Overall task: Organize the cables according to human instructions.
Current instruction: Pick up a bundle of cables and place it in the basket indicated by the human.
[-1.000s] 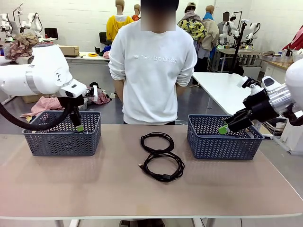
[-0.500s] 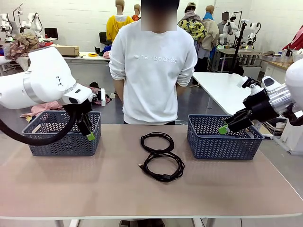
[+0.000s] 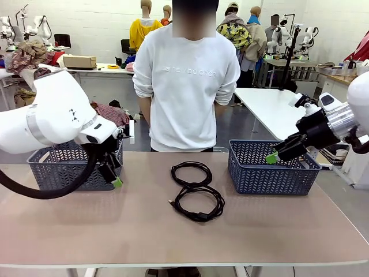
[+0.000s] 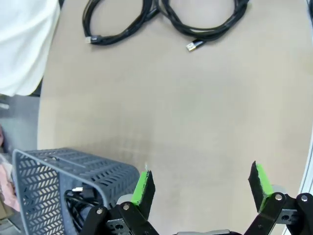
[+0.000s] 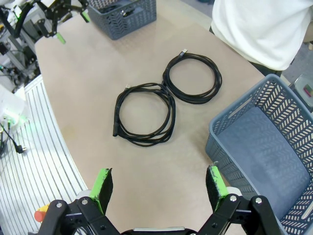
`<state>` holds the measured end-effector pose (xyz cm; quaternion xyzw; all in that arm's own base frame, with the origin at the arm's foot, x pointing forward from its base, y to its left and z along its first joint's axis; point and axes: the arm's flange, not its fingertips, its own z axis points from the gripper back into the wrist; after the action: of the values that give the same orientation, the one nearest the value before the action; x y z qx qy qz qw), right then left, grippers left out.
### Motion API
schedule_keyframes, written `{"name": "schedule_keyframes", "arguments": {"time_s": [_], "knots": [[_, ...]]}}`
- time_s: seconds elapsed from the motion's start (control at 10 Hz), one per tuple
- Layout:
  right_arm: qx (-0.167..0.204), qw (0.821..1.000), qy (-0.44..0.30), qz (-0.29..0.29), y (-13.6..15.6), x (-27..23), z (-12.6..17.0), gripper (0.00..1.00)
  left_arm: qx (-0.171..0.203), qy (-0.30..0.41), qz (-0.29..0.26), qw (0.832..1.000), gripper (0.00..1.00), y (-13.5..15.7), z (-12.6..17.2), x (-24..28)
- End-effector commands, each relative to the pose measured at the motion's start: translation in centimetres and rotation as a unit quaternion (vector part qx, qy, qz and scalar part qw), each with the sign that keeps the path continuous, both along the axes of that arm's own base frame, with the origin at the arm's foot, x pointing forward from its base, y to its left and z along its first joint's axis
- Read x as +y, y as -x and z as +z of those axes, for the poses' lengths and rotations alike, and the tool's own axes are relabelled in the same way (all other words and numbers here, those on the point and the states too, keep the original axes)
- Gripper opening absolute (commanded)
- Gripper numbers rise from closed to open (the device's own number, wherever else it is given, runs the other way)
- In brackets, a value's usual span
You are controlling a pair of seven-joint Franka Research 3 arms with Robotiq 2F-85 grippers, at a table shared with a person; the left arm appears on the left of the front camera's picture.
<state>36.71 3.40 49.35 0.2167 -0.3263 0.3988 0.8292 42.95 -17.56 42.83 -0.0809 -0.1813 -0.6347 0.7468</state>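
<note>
**Front view.** We see two cables (image 3: 193, 186) lying as loose round coils, touching each other, on the surface (image 3: 115, 231) between the left basket (image 3: 52, 173) and the right basket (image 3: 271, 173). A person (image 3: 187, 81) stands at the far side. The left end effector (image 3: 115, 176) hangs in front of the left basket. The right end effector (image 3: 275, 154) hangs high near the right basket.

**Left wrist view.** The left end effector (image 4: 201, 185) has its fingers wide apart and empty, over bare surface beside the left basket. Another coiled cable (image 4: 73, 203) lies in that basket. The two coils on the surface are well ahead of the fingers.

**Right wrist view.** The right end effector (image 5: 159, 188) also has its fingers apart and holds nothing. The near coil (image 5: 146, 140) and the far coil (image 5: 193, 100) lie ahead of it.

**Handling.** We judge the cables light, limp and apt to uncoil or snag each other where they touch. We would take one by pinching across its bundled strands on the side away from its neighbour, not by a plug end.
</note>
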Motion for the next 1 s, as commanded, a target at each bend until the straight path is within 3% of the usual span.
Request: {"name": "schedule_keyframes", "arguments": {"time_s": [0.0,0.9], "knots": [[-0.010,1.000,-0.013,0.010,-0.29,-0.05,-0.11,1.00,-0.009,0.009,-0.016,1.000,1.00,0.89,-0.74,0.47],[-0.010,1.000,-0.013,0.010,-0.29,-0.05,-0.11,1.00,0.001,-0.001,-0.005,1.000,1.00,0.47,-0.38,-0.27]]}}
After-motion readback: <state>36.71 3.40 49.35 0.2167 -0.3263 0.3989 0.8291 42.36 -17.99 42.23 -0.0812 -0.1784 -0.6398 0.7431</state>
